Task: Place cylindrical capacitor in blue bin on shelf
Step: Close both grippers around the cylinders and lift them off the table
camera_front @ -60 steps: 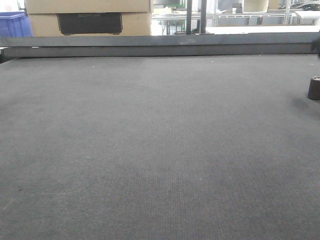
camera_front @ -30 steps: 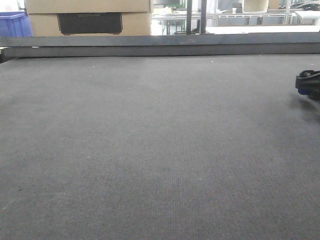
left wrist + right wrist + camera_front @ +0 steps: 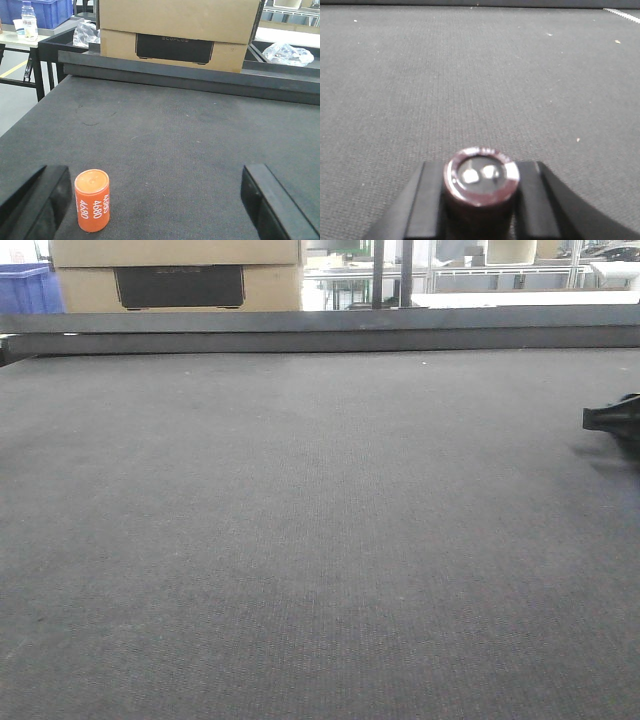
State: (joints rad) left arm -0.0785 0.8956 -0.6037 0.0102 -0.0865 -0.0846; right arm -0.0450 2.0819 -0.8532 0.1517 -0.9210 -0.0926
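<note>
Grasp step: the right claw [image 3: 480, 200] pinches the capacitor [image 3: 481, 175] snugly at the table's [image 3: 300, 540] right edge. Next comes a straight lift. The left claw [image 3: 155, 207] gapes wide, empty.

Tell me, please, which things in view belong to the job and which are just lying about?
Job: cylindrical capacitor; right end effector, closed on it.
Lying about: orange cylinder by the open left end effector; cardboard boxes; water bottle; crumpled plastic bags.
</note>
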